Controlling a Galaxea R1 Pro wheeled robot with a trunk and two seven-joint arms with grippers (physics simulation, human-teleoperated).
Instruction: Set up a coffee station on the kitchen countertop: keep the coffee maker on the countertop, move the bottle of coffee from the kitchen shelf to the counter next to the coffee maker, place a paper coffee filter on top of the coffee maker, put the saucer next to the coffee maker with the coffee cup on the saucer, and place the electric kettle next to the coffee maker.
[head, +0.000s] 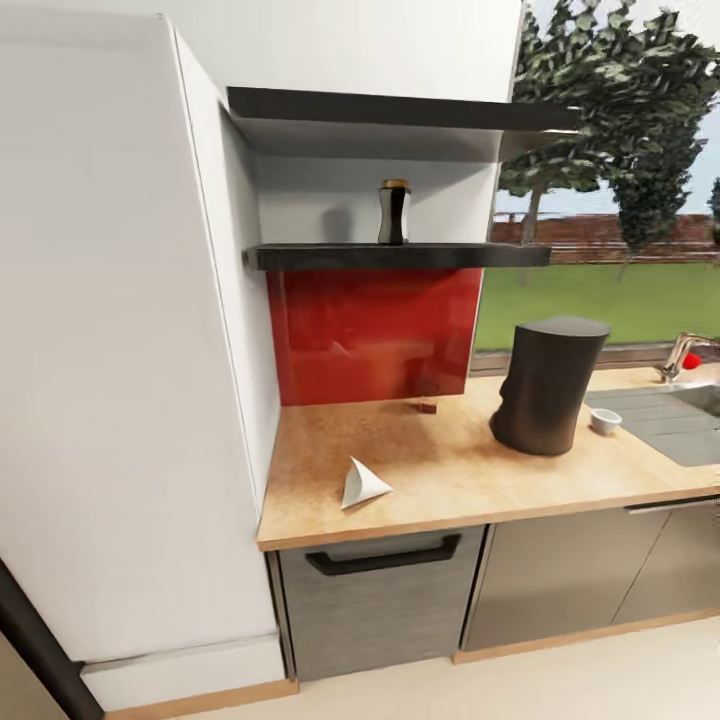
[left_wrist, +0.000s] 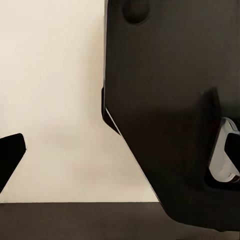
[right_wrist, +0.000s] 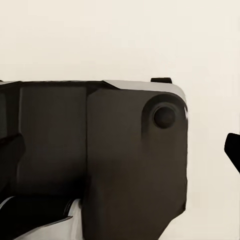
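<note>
The dark cylindrical coffee maker (head: 548, 385) stands on the wooden countertop (head: 440, 470), right of the middle. On the lower black shelf (head: 400, 257) above the red backsplash stands the bottle of coffee (head: 394, 212), dark with a gold cap. A white paper coffee filter (head: 362, 484) lies on its side near the counter's front edge. A small white cup (head: 605, 421) sits beside the sink. Saucer and kettle are out of view. My left gripper (left_wrist: 120, 160) and right gripper (right_wrist: 120, 150) hang over pale floor beside my dark body, one fingertip (left_wrist: 10, 155) (right_wrist: 232, 150) at each frame's edge, holding nothing.
A tall white cabinet (head: 110, 350) walls off the counter's left end. The sink (head: 675, 420) and faucet (head: 685, 355) lie at the right. A small brown object (head: 428, 406) sits at the backsplash foot. A grey drawer (head: 380, 590) is under the counter. A dark strip beside the cabinet crosses the lower left corner.
</note>
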